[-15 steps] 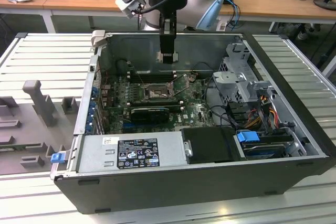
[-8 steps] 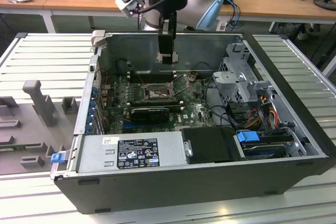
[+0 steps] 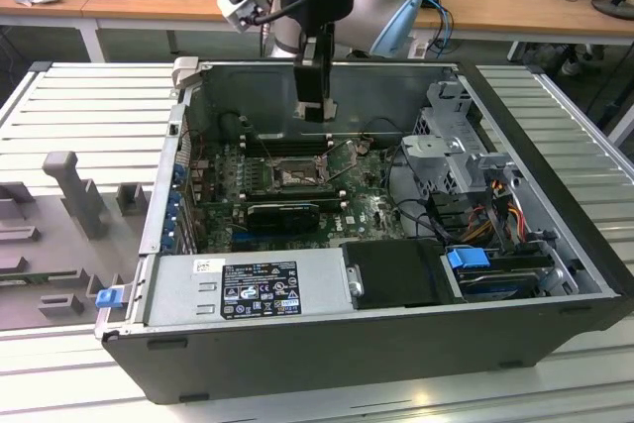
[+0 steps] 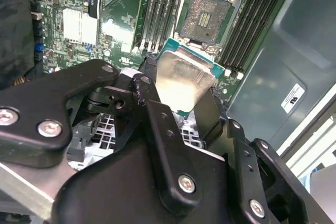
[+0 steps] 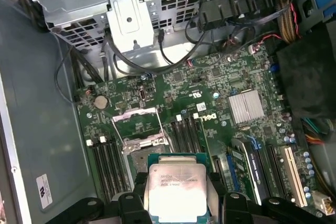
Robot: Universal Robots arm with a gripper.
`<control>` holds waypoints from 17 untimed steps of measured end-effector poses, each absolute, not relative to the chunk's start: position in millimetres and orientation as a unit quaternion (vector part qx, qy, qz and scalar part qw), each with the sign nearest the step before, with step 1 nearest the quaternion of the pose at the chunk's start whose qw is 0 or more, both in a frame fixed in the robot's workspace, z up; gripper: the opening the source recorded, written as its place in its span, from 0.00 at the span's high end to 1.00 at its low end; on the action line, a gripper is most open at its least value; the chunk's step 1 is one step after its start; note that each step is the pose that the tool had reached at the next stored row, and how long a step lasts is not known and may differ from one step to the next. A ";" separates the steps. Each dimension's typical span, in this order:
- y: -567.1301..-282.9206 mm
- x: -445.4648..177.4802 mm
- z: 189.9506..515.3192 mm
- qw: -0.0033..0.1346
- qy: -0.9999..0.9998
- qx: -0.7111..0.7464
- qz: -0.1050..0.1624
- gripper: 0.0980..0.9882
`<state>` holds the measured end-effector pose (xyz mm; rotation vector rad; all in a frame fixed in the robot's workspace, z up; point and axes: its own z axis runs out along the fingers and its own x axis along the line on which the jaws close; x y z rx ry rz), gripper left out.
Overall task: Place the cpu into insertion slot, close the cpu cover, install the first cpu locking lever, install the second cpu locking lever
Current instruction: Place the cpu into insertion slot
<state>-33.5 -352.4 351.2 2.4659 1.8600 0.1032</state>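
I am working the first step: the gripper (image 3: 315, 106) is pinching the cpu (image 5: 176, 190) by its edges, holding it above the motherboard (image 5: 173, 80), near the insertion slot (image 4: 207, 17) but not yet in it. The slot is sitting empty, its cpu cover (image 5: 144, 142) swung open. Seating, I judge, is calling for squaring the chip flat over the socket inside the open computer case (image 3: 347, 344).

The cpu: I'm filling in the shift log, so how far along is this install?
Done: the cpu is picked up, pinched in the gripper. In hand: it hangs above the board, near the insertion slot, which is bare, contacts showing. Left: seating it, closing the cpu cover, which stands flipped open in the first wrist view, and both lever steps.
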 end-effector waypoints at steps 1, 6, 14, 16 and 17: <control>-352.4 -33.5 351.0 0.026 0.599 0.799 0.033 0.52; -352.4 -33.5 350.5 0.026 0.583 0.812 0.033 0.52; -352.4 -33.5 349.4 0.027 0.557 0.830 0.032 0.52; -352.4 -33.5 349.1 0.028 0.543 0.839 0.031 0.52; -352.4 -33.5 348.9 0.028 0.536 0.843 0.031 0.52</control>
